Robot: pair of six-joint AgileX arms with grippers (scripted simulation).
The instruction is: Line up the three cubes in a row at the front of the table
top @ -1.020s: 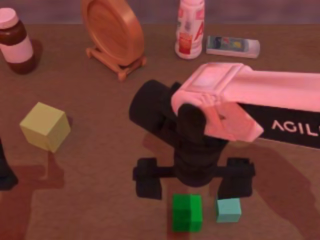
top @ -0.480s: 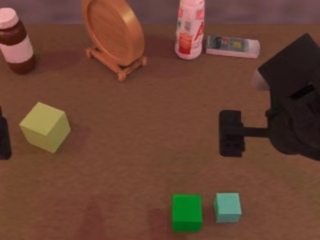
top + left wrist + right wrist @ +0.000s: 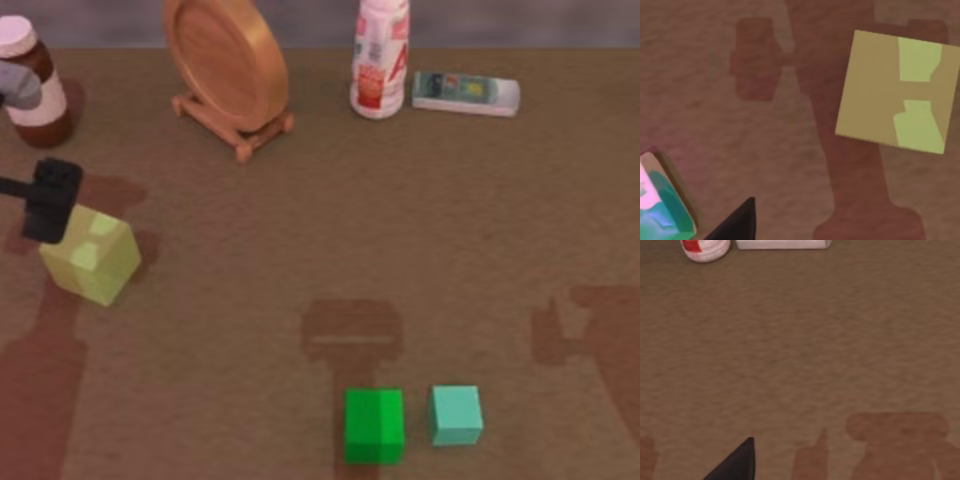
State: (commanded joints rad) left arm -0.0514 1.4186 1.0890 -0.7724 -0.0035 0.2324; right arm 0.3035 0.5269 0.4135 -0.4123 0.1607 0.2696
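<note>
The three plain matte cubes lie on the flat brown felt-like table in two groups: the mid-sized bright green cube and the small teal cube sit just beside each other, apart by a narrow gap, at the front edge right of centre, while the large pale yellow-green cube rests well apart from them at the table's left, turned at an angle to the edges. Two places of the row appear filled; the step in hand, as I judge it, is fetching the large cube. My left end effector hangs over that cube's far left corner, and I cannot tell whether its fingers are apart or together. The left wrist view shows the cube's top face as a tilted square crossed by shadow, off to one side, not centred. The next move likely calls for centring over the cube, matching its rotation, and opening wide enough for its broad faces before descending. My right arm is out of the top view; only its shadow falls at the table's right.
</note>
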